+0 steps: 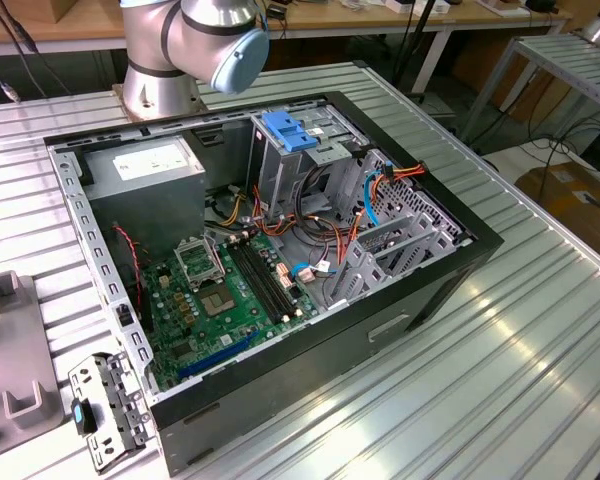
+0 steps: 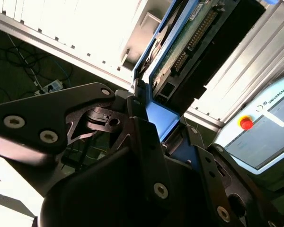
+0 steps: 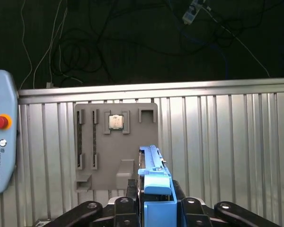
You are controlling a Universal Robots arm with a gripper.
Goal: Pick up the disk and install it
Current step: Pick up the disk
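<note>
Black metal pincer (image 2: 160,122) sat closest to the lens in both wrist views. Its jaws were clamped onto the blue plastic carrier frame of the disk (image 2: 185,43), a flat rectangular drive showing its green circuit-board underside and connector row in the second wrist view. The grip sat on the frame's end rather than on the board, likely so the electronics went untouched and the connector end stayed free. The disk was held up off the ribbed aluminium table (image 3: 217,142), edge-on in the first wrist view, in front of a grey slotted fixture plate (image 3: 132,142) carrying a small square chip (image 3: 115,122). In the exterior view the black computer case (image 1: 400,320) lay on its side with the panel off, probably so its metal drive cage with blue handle (image 1: 285,132) could be reached from above. The install was not yet done.
</note>
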